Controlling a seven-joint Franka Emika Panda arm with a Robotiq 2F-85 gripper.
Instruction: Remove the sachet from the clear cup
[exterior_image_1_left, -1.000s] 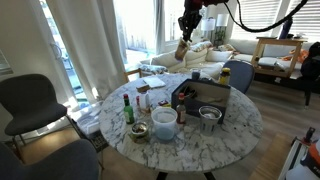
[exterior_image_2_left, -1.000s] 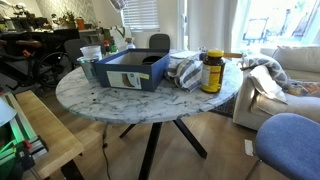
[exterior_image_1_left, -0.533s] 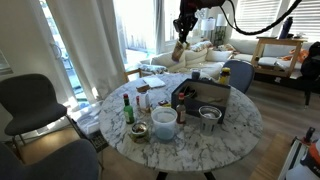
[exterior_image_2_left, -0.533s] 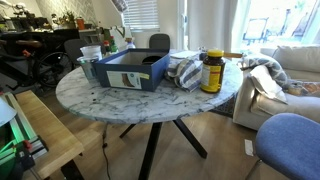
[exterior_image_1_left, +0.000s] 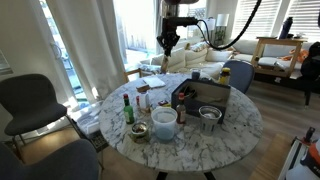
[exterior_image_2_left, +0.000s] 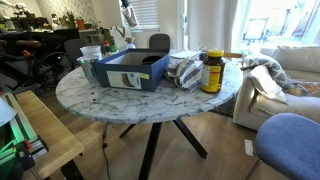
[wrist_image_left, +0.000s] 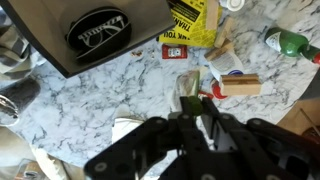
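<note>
The claw (exterior_image_1_left: 169, 44) hangs high over the marble table (exterior_image_1_left: 240, 127), holding the sachet. In the wrist view the claw (wrist_image_left: 198, 106) is a dark blur at 6 o'clock. Its fingertips look near each other, and the brownish strip at its tips is the sachet it holds. The dark box (wrist_image_left: 95, 35) at 11 o'clock carries a round emblem with script too smeared to read. A red packet (wrist_image_left: 176, 50) and a yellow packet (wrist_image_left: 197, 20) at 12 o'clock bear print too small to read. The clear cup (exterior_image_1_left: 165, 121) stands on the table at 6 o'clock from the claw, well apart from it, between a low dish (exterior_image_1_left: 139, 131) and a metal bowl (exterior_image_1_left: 209, 116). The sachet is at the claw's fingertips, not in the cup
</note>
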